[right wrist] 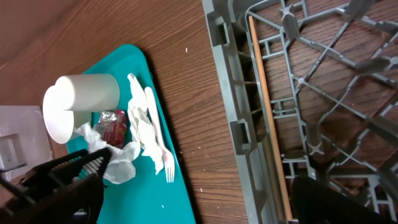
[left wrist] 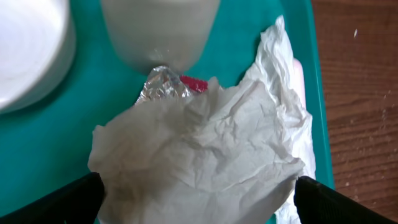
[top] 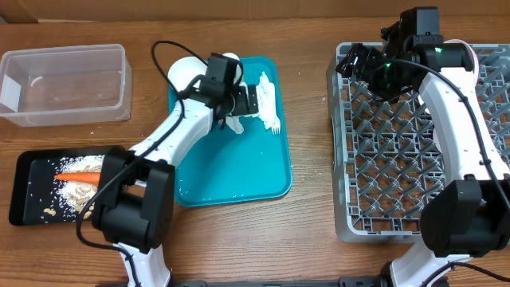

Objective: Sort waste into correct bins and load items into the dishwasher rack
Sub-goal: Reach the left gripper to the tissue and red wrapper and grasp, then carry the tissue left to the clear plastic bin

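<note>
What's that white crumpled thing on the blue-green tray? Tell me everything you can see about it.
It is a crumpled white paper napkin, thin and heavily creased, loosely bunched rather than balled up. It lies on the teal tray, reaching almost to the tray's edge. It partly hides a small red scrap and a bit of clear crinkled wrap, next to a white cup lying on its side. The open left gripper straddles it; whether they touch cannot be told.

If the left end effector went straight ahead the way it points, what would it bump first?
Most likely the crumpled white napkin: it lies on the teal tray right ahead of the left end effector, between its open jaws.
</note>
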Motion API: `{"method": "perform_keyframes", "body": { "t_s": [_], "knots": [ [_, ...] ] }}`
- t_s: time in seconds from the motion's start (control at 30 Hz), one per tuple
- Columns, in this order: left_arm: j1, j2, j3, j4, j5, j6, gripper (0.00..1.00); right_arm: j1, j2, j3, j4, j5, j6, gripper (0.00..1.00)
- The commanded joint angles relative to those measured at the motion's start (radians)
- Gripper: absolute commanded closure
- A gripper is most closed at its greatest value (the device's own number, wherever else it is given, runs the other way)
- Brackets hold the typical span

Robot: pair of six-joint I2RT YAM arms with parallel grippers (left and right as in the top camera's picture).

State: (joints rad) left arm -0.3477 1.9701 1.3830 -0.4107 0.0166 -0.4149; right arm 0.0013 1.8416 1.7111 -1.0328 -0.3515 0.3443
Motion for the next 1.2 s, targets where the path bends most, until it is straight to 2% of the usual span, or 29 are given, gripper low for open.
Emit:
{"method": "perform_keyframes", "body": {
  "t_s": [0.0,0.1,0.3,0.33,0.43,0.5,0.57,0.93,1.07,1.17],
  "knots": [
    [-0.008,0.037,0.022,0.027,-0.049,0.058,0.00,-0.003,-0.014,0.016,0.004,-0.005,0.005,0.00],
    [-0.009,0.037,0.022,0.031,-0.051,0.081,0.02,-0.003,-0.014,0.016,0.004,-0.005,0.005,0.00],
    [-0.011,0.036,0.023,0.017,-0.057,0.105,0.28,-0.003,-0.014,0.016,0.004,-0.005,0.005,0.00],
    [-0.013,0.036,0.023,0.012,-0.059,0.106,0.34,-0.003,-0.014,0.016,0.004,-0.005,0.005,0.00],
    [-0.016,0.031,0.028,-0.008,-0.065,0.106,0.65,-0.003,-0.014,0.016,0.004,-0.005,0.005,0.00],
    [-0.019,0.022,0.044,-0.038,-0.079,0.105,0.82,-0.003,-0.014,0.016,0.004,-0.005,0.005,0.00],
    [-0.019,0.010,0.072,-0.079,-0.080,0.105,0.94,-0.003,-0.014,0.016,0.004,-0.005,0.005,0.00],
    [-0.019,-0.003,0.353,-0.428,-0.117,0.092,0.96,-0.003,-0.014,0.016,0.004,-0.005,0.005,0.00],
    [-0.018,-0.003,0.463,-0.545,-0.141,0.058,0.96,-0.003,-0.014,0.016,0.004,-0.005,0.005,0.00],
    [-0.008,-0.003,0.571,-0.633,-0.212,0.010,0.96,-0.003,-0.014,0.016,0.004,-0.005,0.005,0.00]
  ]
}}
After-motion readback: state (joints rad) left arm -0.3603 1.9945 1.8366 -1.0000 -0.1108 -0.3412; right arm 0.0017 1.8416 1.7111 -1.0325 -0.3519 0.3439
